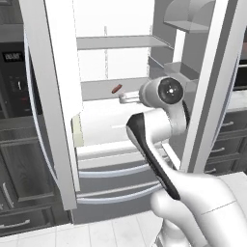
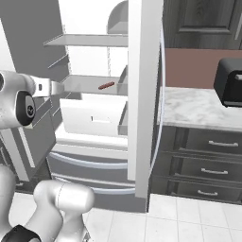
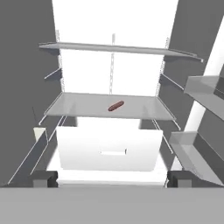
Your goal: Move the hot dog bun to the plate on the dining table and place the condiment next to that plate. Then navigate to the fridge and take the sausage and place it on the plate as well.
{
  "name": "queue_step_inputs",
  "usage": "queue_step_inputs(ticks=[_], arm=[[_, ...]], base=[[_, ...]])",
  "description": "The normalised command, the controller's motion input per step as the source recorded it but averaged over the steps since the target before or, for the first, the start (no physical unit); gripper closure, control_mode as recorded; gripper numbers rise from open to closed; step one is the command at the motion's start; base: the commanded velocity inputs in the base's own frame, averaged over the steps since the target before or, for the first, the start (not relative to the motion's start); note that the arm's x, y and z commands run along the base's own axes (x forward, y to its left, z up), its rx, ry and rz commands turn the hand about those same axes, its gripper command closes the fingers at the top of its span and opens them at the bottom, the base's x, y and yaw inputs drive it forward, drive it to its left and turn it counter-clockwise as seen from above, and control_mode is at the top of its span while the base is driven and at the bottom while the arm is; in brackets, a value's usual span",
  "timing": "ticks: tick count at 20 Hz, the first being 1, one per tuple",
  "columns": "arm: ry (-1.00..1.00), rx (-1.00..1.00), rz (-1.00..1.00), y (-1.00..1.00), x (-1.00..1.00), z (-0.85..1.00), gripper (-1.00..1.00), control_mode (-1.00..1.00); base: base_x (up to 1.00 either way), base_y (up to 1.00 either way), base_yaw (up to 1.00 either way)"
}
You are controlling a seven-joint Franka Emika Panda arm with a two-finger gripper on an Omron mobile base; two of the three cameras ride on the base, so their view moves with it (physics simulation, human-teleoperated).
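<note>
Facing the open fridge (image 3: 26,87), the tool (image 3: 112,178) has its fingertips (image 3: 43,178) spread wide with nothing between them, level with the top edge of the white drawer (image 3: 109,148). Beyond the drawer, the sausage (image 3: 116,106) lies slantwise near the middle of the lower glass shelf (image 3: 78,107), well apart from both side edges and with free space above it up to the upper shelf (image 3: 118,48). Door bins (image 3: 205,94) flank the opening on one side.
</note>
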Motion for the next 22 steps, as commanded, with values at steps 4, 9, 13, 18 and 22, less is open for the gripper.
queue_step_inputs(ticks=[4,9,13,18,22], arm=[[0.06,-0.02,-0.02,-0.20,-0.62,0.00,-1.00,-1.00],[0.20,0.10,0.00,0.00,-0.52,0.00,-1.00,-1.00],[0.23,0.11,0.00,0.00,-0.40,0.00,-1.00,-1.00],[0.11,0.00,0.00,-0.01,0.00,-0.17,-1.00,-1.00],[0.06,0.00,-0.02,0.00,0.00,-0.14,-1.00,-1.00]], base=[[0.00,0.00,0.00],[0.00,0.00,0.00],[0.00,0.00,0.00],[0.00,0.00,0.00],[0.00,0.00,0.00]])
